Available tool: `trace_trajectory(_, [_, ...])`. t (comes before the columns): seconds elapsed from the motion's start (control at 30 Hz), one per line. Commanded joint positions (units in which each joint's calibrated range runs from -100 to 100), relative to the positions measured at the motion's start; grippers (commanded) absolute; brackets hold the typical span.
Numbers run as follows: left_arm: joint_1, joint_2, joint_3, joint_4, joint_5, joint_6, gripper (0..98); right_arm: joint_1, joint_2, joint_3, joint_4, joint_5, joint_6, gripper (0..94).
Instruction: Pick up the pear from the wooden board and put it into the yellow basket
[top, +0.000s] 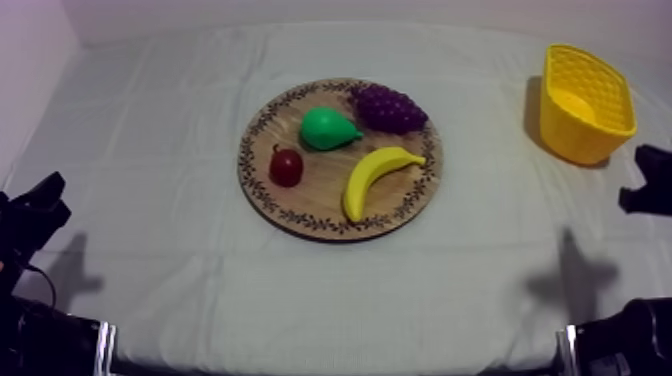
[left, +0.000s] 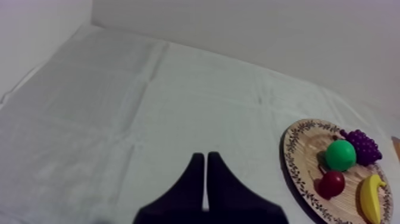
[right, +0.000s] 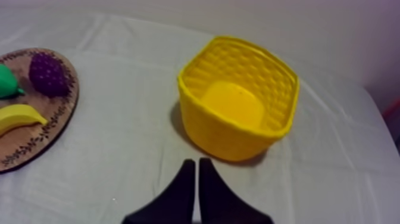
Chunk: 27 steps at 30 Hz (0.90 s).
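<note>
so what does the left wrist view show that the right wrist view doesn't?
Left wrist view adds: the small red fruit on the round wooden board with a patterned rim, and the left gripper, shut on nothing. Right wrist view adds: the yellow basket, empty and upright on the grey-white cloth, and the right gripper, shut on nothing. Shared: the board, the purple bunch of grapes, the yellow banana and the green pear, which is whole from the left wrist and partly seen from the right.

1. the table (top: 170, 140) is covered by a grey-white cloth (top: 450, 285) with faint creases.
2. a round wooden board (top: 318, 188) with a patterned rim lies flat on the cloth near the middle.
3. a yellow basket (top: 575, 135) stands upright near the far right corner, well apart from the board.
</note>
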Motion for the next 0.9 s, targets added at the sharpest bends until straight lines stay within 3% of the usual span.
trace_trajectory(0.0, [-0.01,0.00,0.03,0.00,-0.01,-0.01,0.1,-0.43,7.87,-14.26,-1.91,4.06,1.49,0.4])
trace_trajectory(0.33, [-0.01,0.00,0.03,0.00,-0.01,-0.01,0.1,-2.92,29.64,-47.21,-9.53,19.77,7.66,0.4])
trace_trajectory(0.87, [-0.01,0.00,0.03,0.00,-0.01,-0.01,0.1,-9.19,58.76,-78.96,-15.52,34.27,14.21,0.5])
